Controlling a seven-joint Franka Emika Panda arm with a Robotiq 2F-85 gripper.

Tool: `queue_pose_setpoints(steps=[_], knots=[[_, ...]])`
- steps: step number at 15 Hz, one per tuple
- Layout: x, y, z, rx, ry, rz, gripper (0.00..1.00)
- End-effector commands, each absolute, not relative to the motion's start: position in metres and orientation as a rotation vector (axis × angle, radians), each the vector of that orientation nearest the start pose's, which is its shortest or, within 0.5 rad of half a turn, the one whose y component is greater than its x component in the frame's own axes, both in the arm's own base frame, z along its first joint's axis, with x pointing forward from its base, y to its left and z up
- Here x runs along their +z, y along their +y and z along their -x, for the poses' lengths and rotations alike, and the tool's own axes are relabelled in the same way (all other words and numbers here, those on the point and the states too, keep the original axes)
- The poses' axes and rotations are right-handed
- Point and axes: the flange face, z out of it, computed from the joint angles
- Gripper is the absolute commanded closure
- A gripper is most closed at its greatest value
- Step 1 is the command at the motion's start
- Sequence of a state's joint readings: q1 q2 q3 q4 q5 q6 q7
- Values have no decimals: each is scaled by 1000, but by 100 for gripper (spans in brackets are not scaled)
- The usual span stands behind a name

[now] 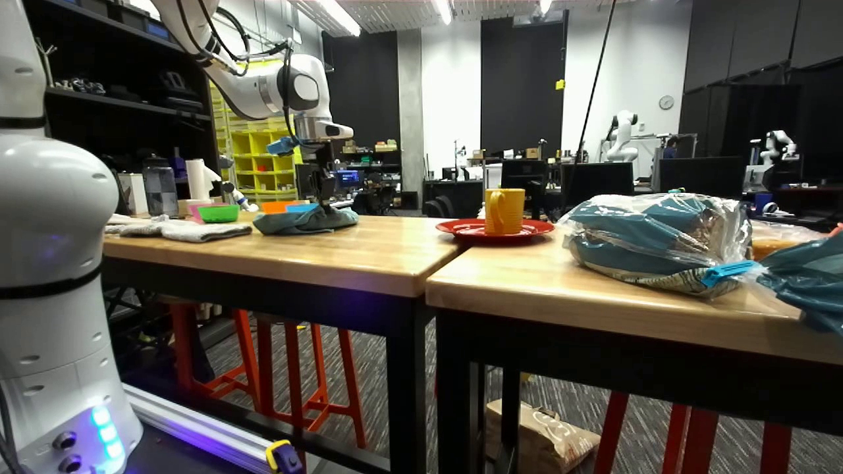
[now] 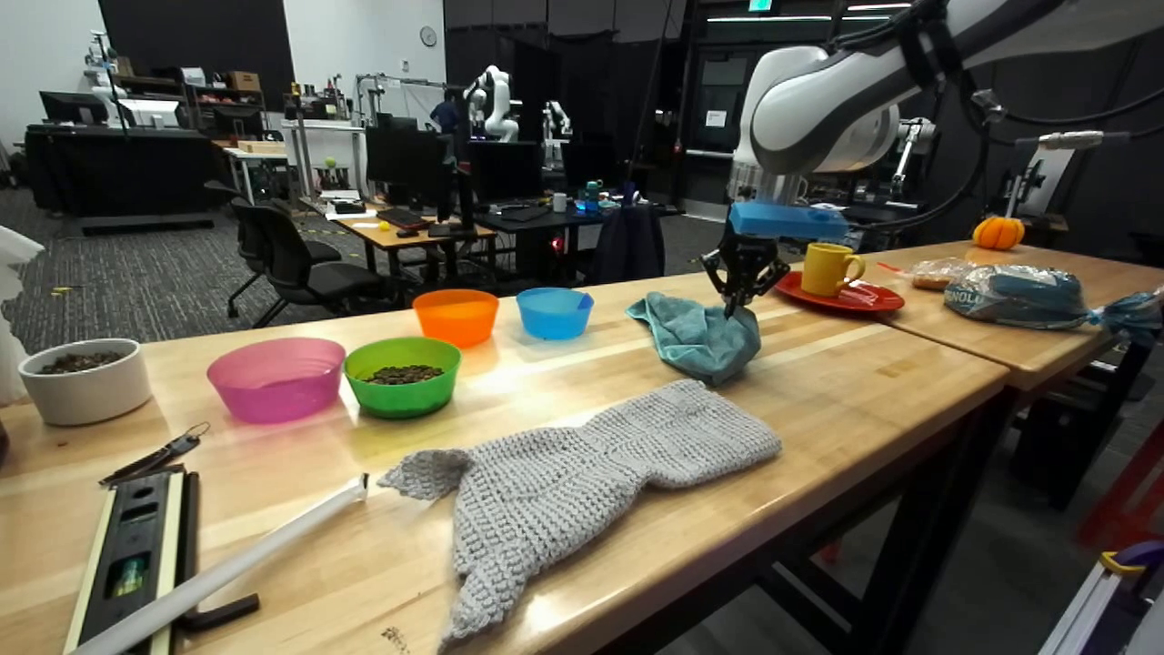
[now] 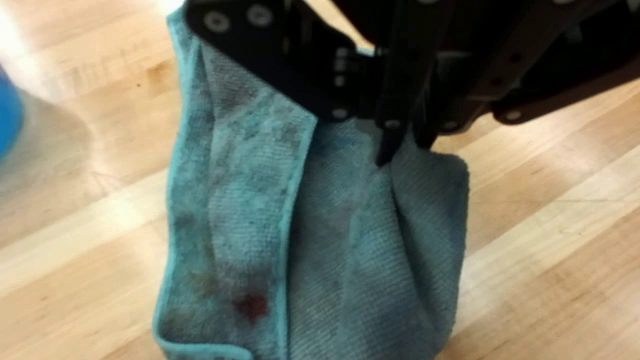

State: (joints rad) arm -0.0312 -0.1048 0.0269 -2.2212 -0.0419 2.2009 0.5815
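Observation:
A teal cloth (image 3: 335,240) lies crumpled on the wooden tabletop, with a dark red stain and a folded edge showing in the wrist view. My gripper (image 3: 404,150) points down at it, shut on the cloth, with a fold pinched between the dark fingertips. In an exterior view the gripper (image 2: 735,305) meets the cloth (image 2: 696,341) near its back right part, and most of the cloth rests on the table. From lower down, an exterior view has the gripper (image 1: 324,197) reaching into the cloth (image 1: 296,222); the fingertips are hard to make out there.
A red plate (image 2: 873,298) bearing a yellow mug (image 2: 823,270) stands close behind the gripper. Orange (image 2: 455,318), blue (image 2: 553,316), green (image 2: 400,393) and pink (image 2: 273,382) bowls stand nearby. A grey knitted cloth (image 2: 582,482) lies in front; bagged bread (image 1: 652,237) sits on the adjoining table.

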Motion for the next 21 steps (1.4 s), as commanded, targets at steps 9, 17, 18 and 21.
queue_pose_setpoints(steps=[9,17,18,21], knots=[[435,84,-474,-313,627,3066,98],[414,108,-468,-388,449,3046,98],[411,107,-472,-406,434,3040,98],[408,110,-481,-456,385,3014,98]])
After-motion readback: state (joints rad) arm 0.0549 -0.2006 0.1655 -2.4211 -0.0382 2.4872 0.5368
